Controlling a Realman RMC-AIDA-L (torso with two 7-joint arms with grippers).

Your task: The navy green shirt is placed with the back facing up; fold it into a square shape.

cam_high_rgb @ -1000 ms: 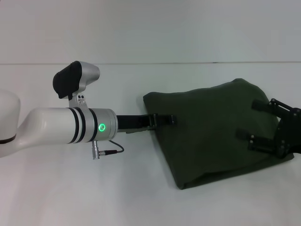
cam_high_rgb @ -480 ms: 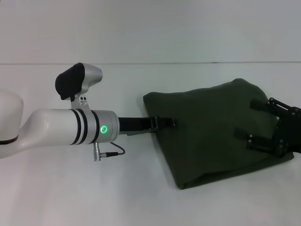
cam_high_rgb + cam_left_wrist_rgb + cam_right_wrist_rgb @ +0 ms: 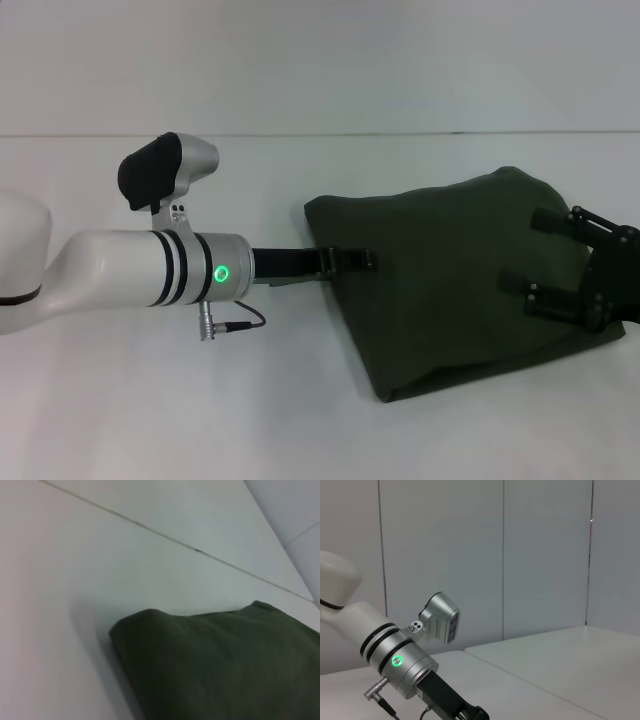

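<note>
The folded navy green shirt (image 3: 455, 275) lies crosswise, long axis left-right.

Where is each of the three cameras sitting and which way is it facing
Head view: up on the robot, looking forward and down at the shirt on the table; left gripper at its left edge, right gripper on its right part.
Left wrist view: low, facing the shirt's edge; no arm shows.
Right wrist view: faces the wall; the left arm shows.
Shared: head and left wrist views both show the shirt.
</note>
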